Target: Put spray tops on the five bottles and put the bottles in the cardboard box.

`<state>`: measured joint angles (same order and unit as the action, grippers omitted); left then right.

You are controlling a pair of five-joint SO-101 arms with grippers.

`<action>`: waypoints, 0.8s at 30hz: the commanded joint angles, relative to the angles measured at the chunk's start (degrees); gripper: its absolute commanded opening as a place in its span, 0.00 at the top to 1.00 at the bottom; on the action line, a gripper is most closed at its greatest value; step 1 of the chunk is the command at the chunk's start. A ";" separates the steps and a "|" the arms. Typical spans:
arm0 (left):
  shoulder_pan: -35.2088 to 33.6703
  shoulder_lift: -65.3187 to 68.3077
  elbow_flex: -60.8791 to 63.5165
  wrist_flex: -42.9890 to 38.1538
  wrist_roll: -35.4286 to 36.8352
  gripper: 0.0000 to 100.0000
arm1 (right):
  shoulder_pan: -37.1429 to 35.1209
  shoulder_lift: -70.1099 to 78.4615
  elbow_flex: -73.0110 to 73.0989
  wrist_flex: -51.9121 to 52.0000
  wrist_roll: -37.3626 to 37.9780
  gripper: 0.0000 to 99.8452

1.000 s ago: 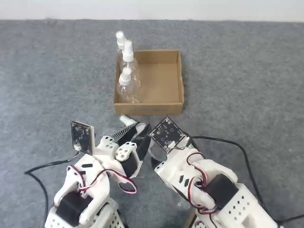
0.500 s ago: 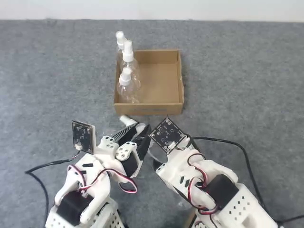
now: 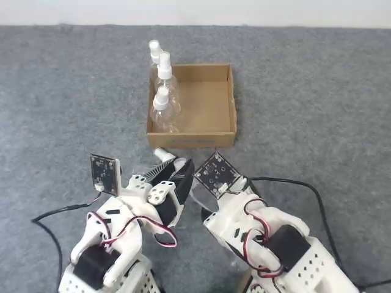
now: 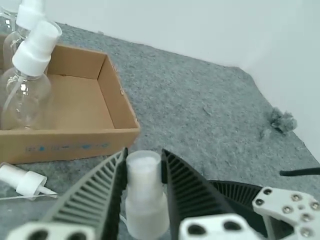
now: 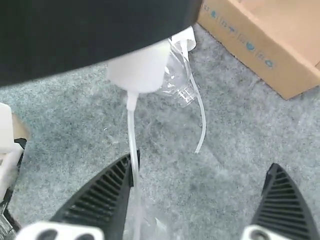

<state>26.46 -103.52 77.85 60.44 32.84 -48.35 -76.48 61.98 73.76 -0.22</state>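
Spray top clamped in my left gripper, at 6 o'clock of box; right gripper spread wide. Bottles hug box's 9 o'clock wall; bare floor toward 3 o'clock.

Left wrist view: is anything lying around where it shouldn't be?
Yes. A loose spray top lies on its side on the carpet in front of the cardboard box, on no bottle. The left claw grips a second spray top.
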 commanded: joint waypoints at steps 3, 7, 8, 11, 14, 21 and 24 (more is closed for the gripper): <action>0.35 -0.70 -1.45 -0.70 0.70 0.99 | -0.04 -10.07 -3.60 3.30 -0.09 0.66; 0.35 -0.70 -1.45 -0.70 0.70 0.99 | -0.04 -15.60 0.53 3.30 -0.09 0.66; 0.35 -0.70 -1.45 -0.70 0.70 0.99 | -0.04 -16.66 0.97 3.47 -0.09 0.66; 0.35 -0.70 -1.45 -0.70 0.70 0.99 | -0.31 -18.86 1.14 5.85 -0.09 0.66; 0.26 -0.70 -1.45 -0.70 0.70 0.99 | -0.31 -19.30 0.97 9.27 -0.09 0.66; -0.18 -0.70 -1.45 -0.97 0.70 0.99 | -0.31 -19.21 -0.70 12.09 -0.09 0.66; -0.26 -0.70 -1.45 -0.88 0.70 0.99 | -0.40 -18.15 -0.53 12.09 -0.09 0.66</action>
<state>26.37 -103.25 78.02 60.53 32.84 -48.09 -95.30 63.65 85.45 -0.22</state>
